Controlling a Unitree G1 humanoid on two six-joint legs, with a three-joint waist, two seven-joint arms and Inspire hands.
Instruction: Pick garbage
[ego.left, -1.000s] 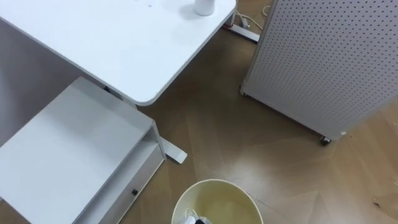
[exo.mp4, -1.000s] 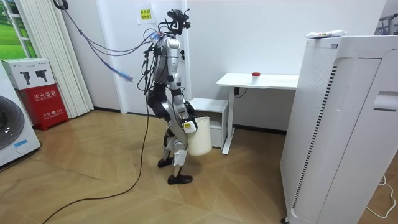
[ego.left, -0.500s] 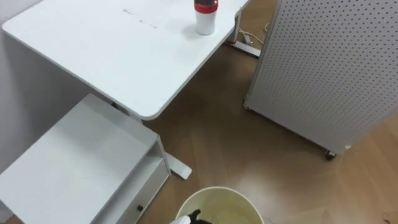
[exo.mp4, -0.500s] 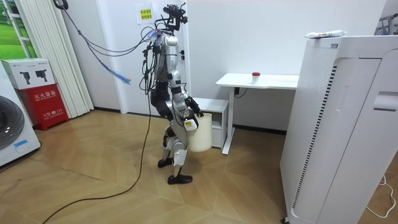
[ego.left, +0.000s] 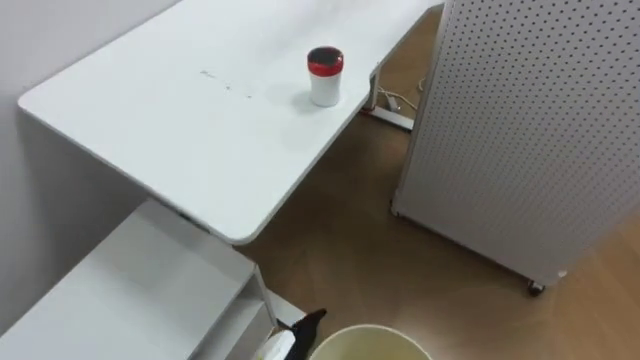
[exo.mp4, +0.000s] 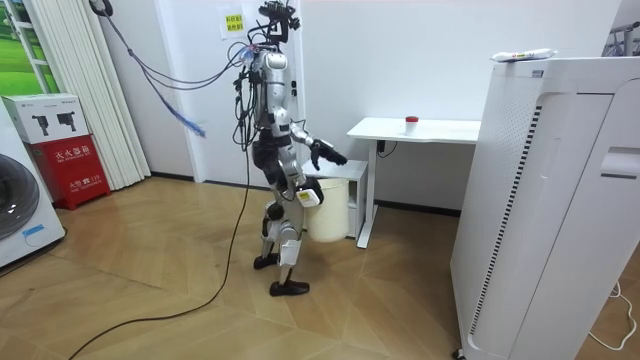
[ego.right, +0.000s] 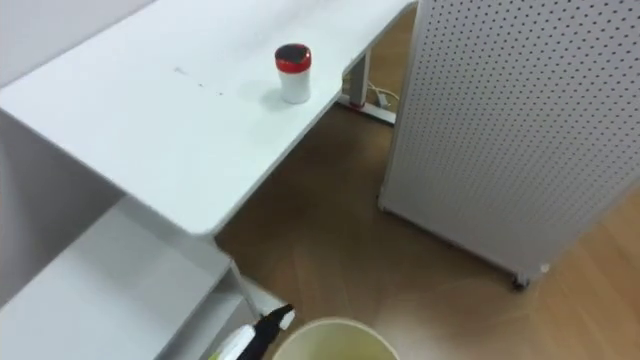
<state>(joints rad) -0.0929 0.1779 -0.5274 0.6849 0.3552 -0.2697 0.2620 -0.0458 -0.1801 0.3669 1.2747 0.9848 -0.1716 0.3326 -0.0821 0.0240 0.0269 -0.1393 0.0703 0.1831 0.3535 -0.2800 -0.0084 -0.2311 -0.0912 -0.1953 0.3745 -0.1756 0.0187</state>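
Observation:
A white cup with a red lid (ego.left: 325, 77) stands upright near the right edge of the white desk (ego.left: 190, 130); the room view shows the cup (exo.mp4: 411, 120) on the desk ahead of me. A cream bin (ego.left: 372, 342) hangs at my hip, off the floor. My right hand (exo.mp4: 305, 197) holds the bin (exo.mp4: 328, 212) by its rim. My left hand (ego.left: 298, 333) is beside the bin's left rim, fingers straight and empty. In the room view that left hand (exo.mp4: 328, 154) reaches out towards the desk. What lies inside the bin is hidden.
A low white cabinet (ego.left: 120, 300) sits under the desk on my left. A tall white perforated panel on castors (ego.left: 530, 130) stands on my right, with a strip of wooden floor between it and the desk. Cables lie by the desk's far leg (ego.left: 395, 105).
My left hand has come up out of the bin, its fingers straightening, and now reaches towards the desk. My head has tipped up, so more of the desk and the whole cup show.

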